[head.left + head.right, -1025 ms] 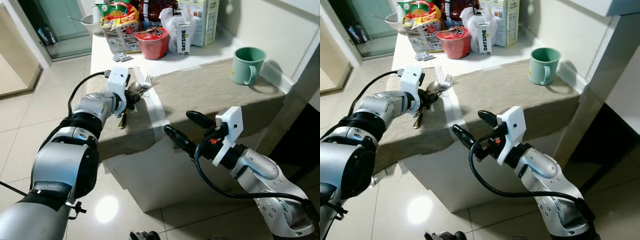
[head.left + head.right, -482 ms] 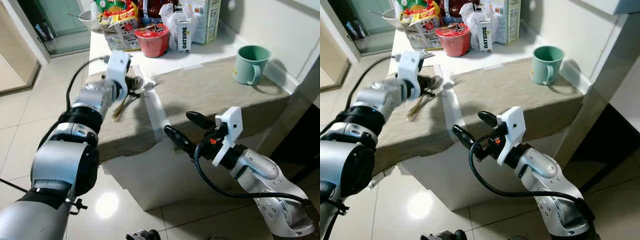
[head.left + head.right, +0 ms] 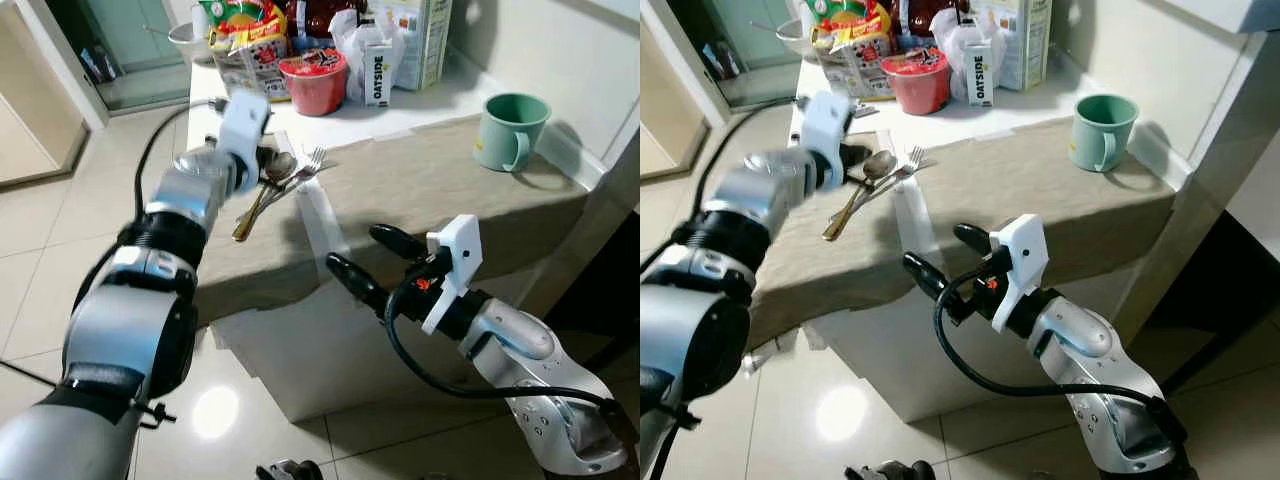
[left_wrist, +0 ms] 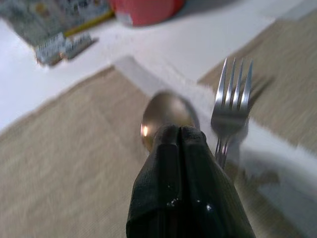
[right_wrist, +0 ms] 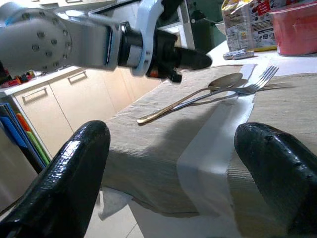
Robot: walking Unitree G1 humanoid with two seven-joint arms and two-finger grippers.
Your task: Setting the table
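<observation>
A brass-coloured spoon [image 3: 862, 185] and a silver fork [image 3: 897, 170] lie crossed on the beige cloth [image 3: 1020, 190] near the table's left end, their heads over the white strip [image 3: 912, 222] between the two cloth pieces, handles slanting toward the table edge; the left gripper [image 4: 181, 136] hovers just above the spoon's bowl, its black fingers pressed together and holding nothing; the right gripper [image 3: 945, 258] hangs in front of the table edge, fingers spread wide, nothing between them; a green mug [image 3: 1102, 130] stands on the cloth's far right corner; behind, a red bowl [image 3: 919, 82], a carton [image 3: 980, 74] and snack packets [image 3: 845, 42] crowd the white tabletop.
</observation>
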